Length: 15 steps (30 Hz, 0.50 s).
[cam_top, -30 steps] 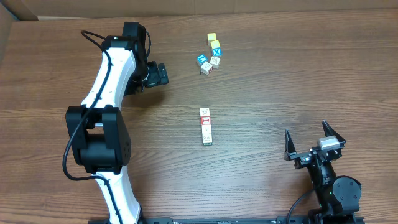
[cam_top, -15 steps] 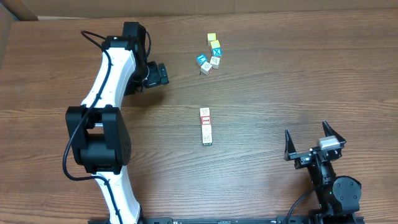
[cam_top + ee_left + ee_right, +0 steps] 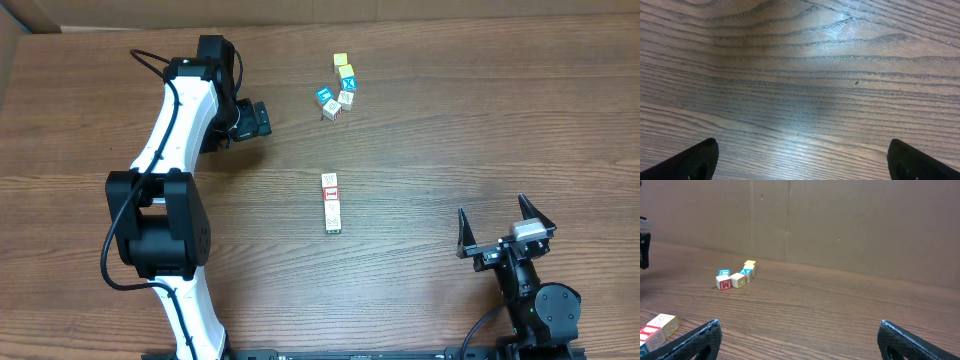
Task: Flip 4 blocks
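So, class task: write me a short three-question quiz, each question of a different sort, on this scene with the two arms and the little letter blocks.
1. True or false: the left gripper holds a block.
2. Multiple choice: in the overhead view, the straight row of blocks lies (A) in the middle, apart from the loose cluster; (B) touching that cluster; (C) between a gripper's fingers.
3. Fill in: the right gripper stands ____, with nothing between its fingers.

Key: 1 false; 2 A; 3 open.
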{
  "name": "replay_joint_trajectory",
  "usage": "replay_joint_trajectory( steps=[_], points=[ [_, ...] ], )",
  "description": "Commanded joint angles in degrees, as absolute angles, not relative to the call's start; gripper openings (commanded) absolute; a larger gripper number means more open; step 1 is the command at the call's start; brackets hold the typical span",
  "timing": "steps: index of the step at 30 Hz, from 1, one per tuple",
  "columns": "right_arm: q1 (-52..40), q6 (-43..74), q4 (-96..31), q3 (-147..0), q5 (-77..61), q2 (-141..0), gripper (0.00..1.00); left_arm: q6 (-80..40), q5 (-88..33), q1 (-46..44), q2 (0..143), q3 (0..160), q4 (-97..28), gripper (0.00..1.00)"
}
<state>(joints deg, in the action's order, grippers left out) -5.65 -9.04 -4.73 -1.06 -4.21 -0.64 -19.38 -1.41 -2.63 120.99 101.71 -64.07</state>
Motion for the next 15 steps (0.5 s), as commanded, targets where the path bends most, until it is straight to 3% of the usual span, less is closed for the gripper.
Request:
replay_joint_trajectory(
  steps=[1,15],
  points=[
    [-5.39,-9.26,-4.45,-0.45,-3.97,-0.16,1.00,-19.53,-1.06,-2.81,121.27,102.91,-64.01,1.00],
    [-5.39,-9.26,-4.45,-0.45,-3.97,-0.16,1.00,-19.53,-1.06,-3.05,119.11,102.91,-64.03,0.99]
  ],
)
